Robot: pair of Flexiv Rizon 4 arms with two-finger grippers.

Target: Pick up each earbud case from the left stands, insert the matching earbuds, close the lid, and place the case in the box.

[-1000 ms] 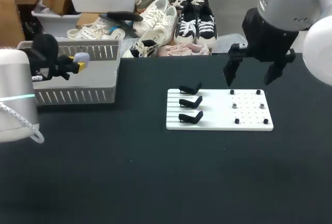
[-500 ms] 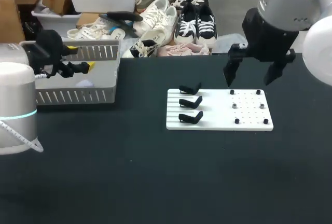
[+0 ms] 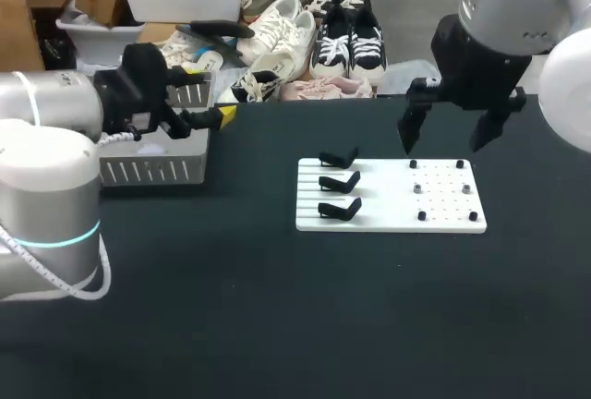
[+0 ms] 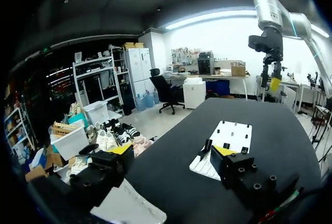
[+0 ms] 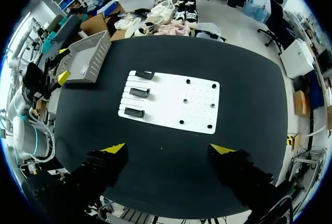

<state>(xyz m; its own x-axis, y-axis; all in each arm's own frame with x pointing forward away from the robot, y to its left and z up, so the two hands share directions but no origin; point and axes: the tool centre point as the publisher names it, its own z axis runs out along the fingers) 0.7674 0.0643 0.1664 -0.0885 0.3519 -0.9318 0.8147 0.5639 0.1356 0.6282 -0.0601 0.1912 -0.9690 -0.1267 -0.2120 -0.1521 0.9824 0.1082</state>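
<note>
Head view: left end effector (image 3: 210,92) spread, seemingly over box (image 3: 148,173) edge.

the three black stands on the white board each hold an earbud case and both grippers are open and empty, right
Not quite. The three black stands on the white board are all bare, with no case on any of them, as the head view shows. The rest holds: the left gripper and the right gripper are both open and empty.
</note>
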